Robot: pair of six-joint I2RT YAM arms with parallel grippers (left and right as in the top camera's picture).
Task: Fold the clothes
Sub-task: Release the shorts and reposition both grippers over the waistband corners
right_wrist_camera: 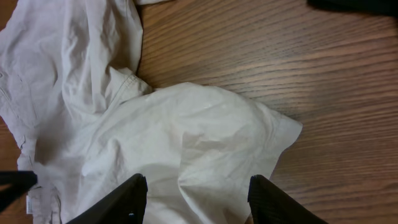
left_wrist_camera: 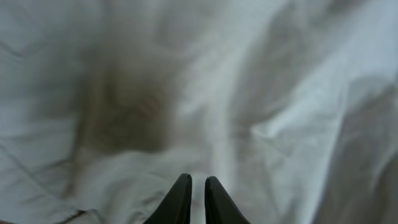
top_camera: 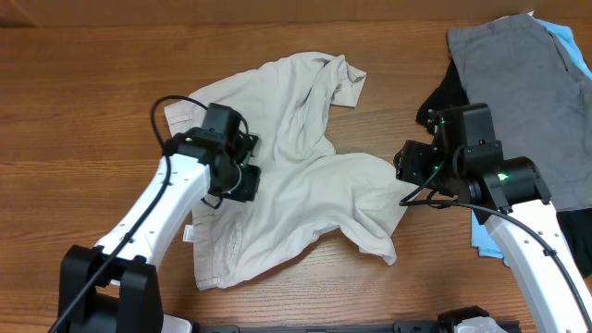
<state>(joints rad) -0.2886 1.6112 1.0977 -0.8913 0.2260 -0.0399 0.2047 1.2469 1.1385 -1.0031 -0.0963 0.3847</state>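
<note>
My left hand hangs low over the beige khaki shorts, its fingers drawn almost together; I cannot tell whether any cloth is pinched between them. My right hand is partly open above the rumpled leg hem on the shorts' right side. The shorts lie crumpled and spread out mid-bench. Beyond my right arm, at the far right corner, a grey garment lies over a black one and a light-blue one.
</note>
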